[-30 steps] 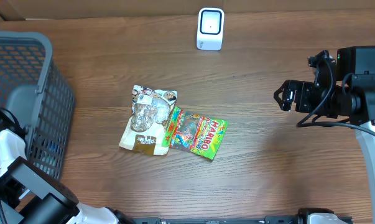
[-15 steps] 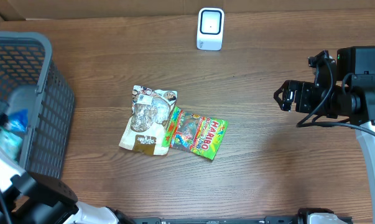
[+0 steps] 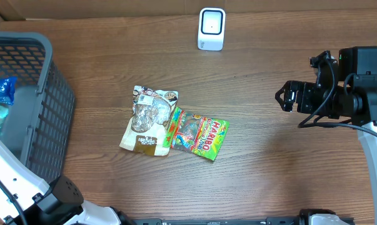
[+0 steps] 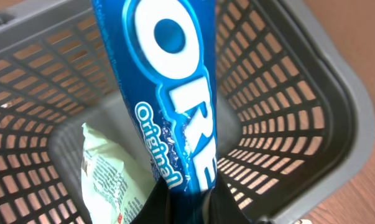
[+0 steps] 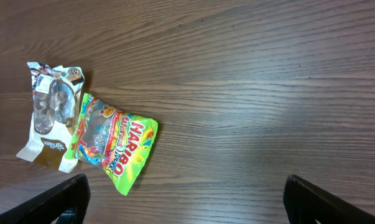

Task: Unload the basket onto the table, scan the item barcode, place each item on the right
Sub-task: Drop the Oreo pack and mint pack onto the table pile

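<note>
Your left fingers: clamped on cookie pack, above basket. Your right fingers: spread wide, empty, above counter near candy bag.

This place looks like a shop checkout rebuilt as a test stand for robots. On a brown wooden table stands a small white barcode scanner, and at the left side a grey plastic shopping basket. The goods are packed snacks: a Haribo bag touching a brown and white pouch, and an Oreo pack above the basket.
</note>
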Controlling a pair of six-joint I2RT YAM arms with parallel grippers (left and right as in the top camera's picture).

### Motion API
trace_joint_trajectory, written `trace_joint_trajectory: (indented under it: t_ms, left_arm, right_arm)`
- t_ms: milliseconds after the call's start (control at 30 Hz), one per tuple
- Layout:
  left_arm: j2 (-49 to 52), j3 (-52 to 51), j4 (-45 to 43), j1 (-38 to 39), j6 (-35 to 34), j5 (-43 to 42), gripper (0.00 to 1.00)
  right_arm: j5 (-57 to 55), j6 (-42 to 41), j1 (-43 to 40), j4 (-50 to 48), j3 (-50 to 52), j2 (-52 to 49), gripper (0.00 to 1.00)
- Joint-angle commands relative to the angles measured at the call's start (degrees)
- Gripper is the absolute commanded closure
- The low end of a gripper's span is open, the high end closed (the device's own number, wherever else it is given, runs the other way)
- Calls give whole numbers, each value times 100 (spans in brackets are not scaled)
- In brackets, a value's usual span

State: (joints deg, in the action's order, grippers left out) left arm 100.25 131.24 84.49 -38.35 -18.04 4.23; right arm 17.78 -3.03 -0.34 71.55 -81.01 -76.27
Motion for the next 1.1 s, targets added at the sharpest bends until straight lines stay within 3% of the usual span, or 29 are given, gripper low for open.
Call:
trace_joint_trajectory:
  t_ms: [0, 200, 300, 400, 533, 633, 867, 1067]
  left_arm:
    - [-92, 118, -37, -26, -2, 240, 96]
    - [-94, 118, -31, -15, -57, -133, 96]
    - [-116, 127, -33, 125, 286, -1003, 96]
    - [-214, 131, -39, 575, 610, -1150, 96]
    - [-437, 131, -57, 1681, 979, -1110, 96]
    - [-466, 122, 109, 2933, 1078, -1126, 96]
    - [-79, -317, 1121, 4747, 109, -107, 96]
    - [-35, -1982, 538, 5893, -302, -361, 96]
  right_arm:
    - [33, -11, -15, -28, -144, 15, 0]
    - [33, -9, -15, -31, -144, 15, 0]
    - [33, -11, -15, -48, -144, 15, 0]
    - [35, -13, -15, -44, -144, 15, 0]
    - [35, -11, -15, -26, -144, 15, 0]
    - [33, -13, -15, -28, -144, 15, 0]
    - [33, -13, -15, -31, -144, 15, 0]
    - [33, -11, -15, -76, -144, 15, 0]
